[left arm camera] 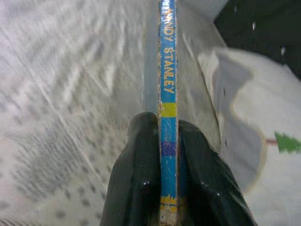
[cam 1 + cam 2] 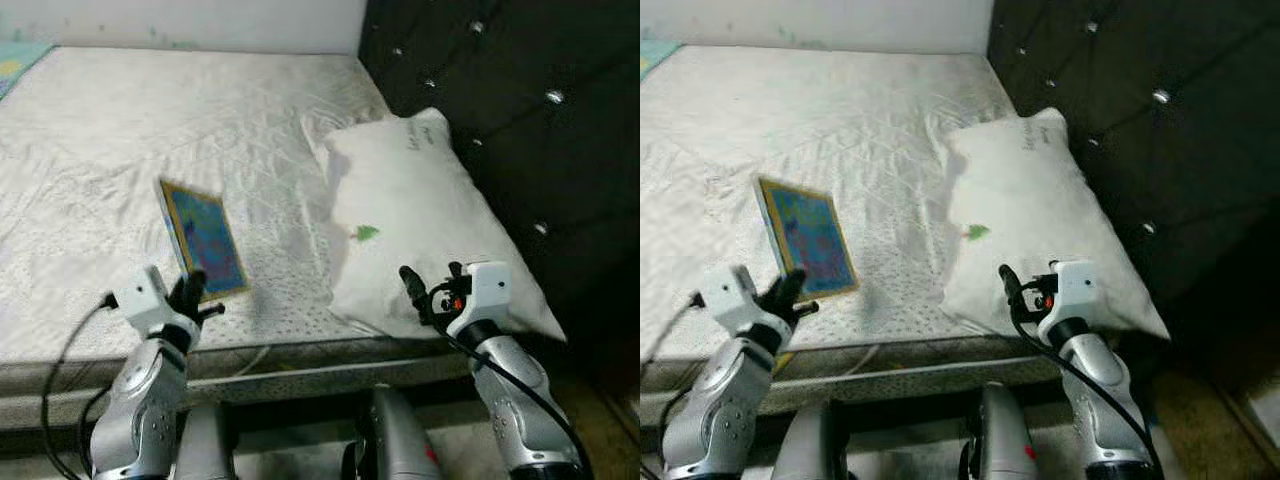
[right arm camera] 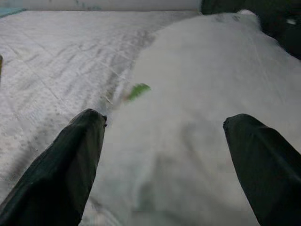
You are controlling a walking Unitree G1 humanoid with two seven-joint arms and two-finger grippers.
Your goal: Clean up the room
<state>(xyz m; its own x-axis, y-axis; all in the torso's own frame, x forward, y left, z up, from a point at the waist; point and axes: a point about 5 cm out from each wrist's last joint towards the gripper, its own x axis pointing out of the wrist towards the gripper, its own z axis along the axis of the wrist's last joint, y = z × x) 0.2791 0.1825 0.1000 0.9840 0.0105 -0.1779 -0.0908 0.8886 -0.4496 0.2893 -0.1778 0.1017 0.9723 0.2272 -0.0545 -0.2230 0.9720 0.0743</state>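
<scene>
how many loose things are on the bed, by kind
book: 1, clamped in the left claw
pillow: 1, with the open right claw over its near edge
total: 2

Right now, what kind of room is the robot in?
Most likely a bedroom: a bare white mattress, a pillow on it, and a dark tufted headboard. The left gripper holds a book.

- I see the book (image 2: 204,238) over the mattress (image 2: 150,120) near its front edge, left of the pillow (image 2: 420,220).
- The pillow lies at the mattress's right edge, against the headboard (image 2: 520,110).
- My left gripper (image 2: 190,293) clamps the book's near edge.
</scene>
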